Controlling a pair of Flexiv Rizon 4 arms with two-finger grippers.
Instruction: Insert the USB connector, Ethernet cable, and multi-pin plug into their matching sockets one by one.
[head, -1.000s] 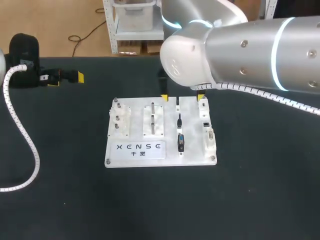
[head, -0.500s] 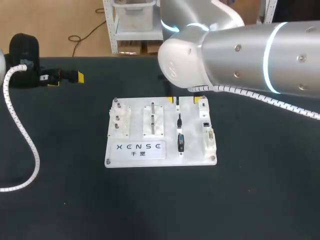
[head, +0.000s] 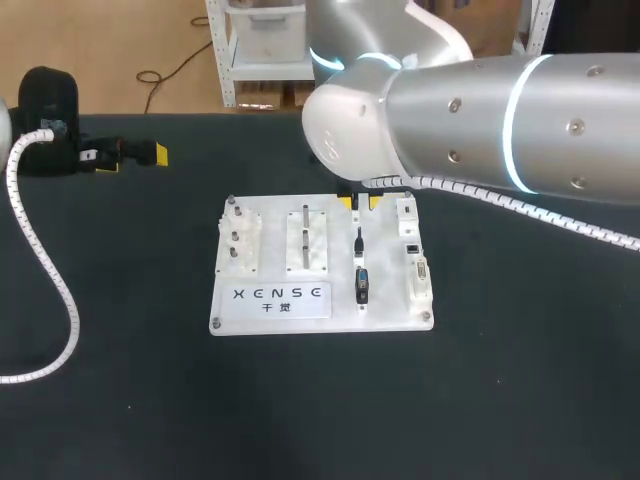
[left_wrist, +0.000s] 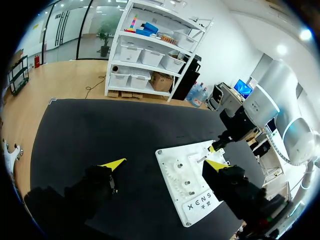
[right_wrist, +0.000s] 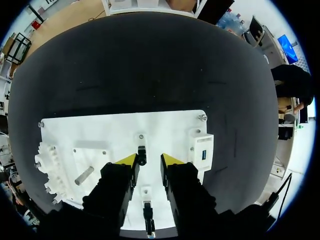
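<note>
- My right gripper hangs over the white board's far edge, fingers slightly parted around the upright USB connector, unclamped.
- My left gripper: wide open, empty, well apart.

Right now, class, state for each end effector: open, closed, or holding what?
Left end effector: open, holding nothing.
Right end effector: open, tips either side of a small black plug, not gripping it.
</note>
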